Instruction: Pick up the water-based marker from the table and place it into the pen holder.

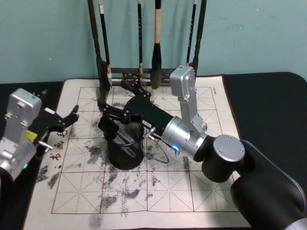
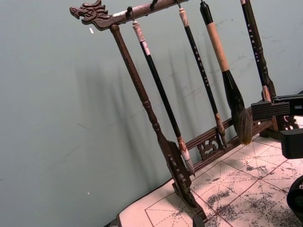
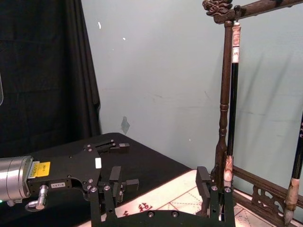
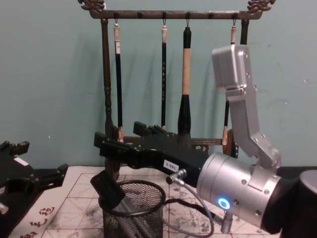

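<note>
The black mesh pen holder [image 1: 125,152] stands on the table [image 1: 192,191], left of centre on the red-grid mat. The water-based marker [image 1: 109,129] leans inside it, black cap poking over the left rim [image 4: 107,190], grey barrel down in the mesh. My right gripper [image 1: 115,98] hovers open just above the pen holder [image 4: 132,210], apart from the cap, with nothing between its fingers [image 3: 115,179]. My left gripper [image 1: 67,120] rests open at the mat's left edge, holding nothing.
A tall dark wooden brush rack [image 1: 103,67] with several hanging brushes [image 4: 185,84] stands at the back of the mat, close behind my right gripper [image 4: 119,136]. Black cloth [image 1: 268,100] flanks the mat on both sides. The near half of the mat is bare.
</note>
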